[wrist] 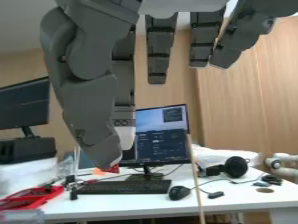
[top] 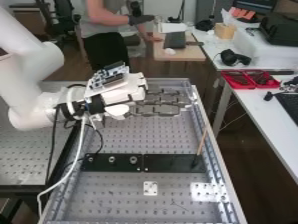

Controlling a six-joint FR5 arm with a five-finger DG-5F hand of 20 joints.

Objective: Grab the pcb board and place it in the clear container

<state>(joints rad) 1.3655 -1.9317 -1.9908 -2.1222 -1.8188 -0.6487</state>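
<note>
Lowering the hand (top: 135, 91) gently, its straight fingers apart, looked the sound way to take a small white plate (top: 150, 188) — perhaps the pcb board — lying flat on the perforated bench (top: 120, 200), by its edges. Rightward, past a black panel (top: 169, 163), an upright wooden stick (top: 201, 141) risked a knock; a shiny patch (top: 207, 192) was possibly the clear container.

The bench (top: 126, 200) was perf. metal w/ a dull sheen, the black plates (top: 174, 163) across it looked smooth & matt, the stick (top: 201, 142) nr. the long edge opp. the arm (top: 36, 112) was wood, & the arm's white shell looked smooth.
</note>
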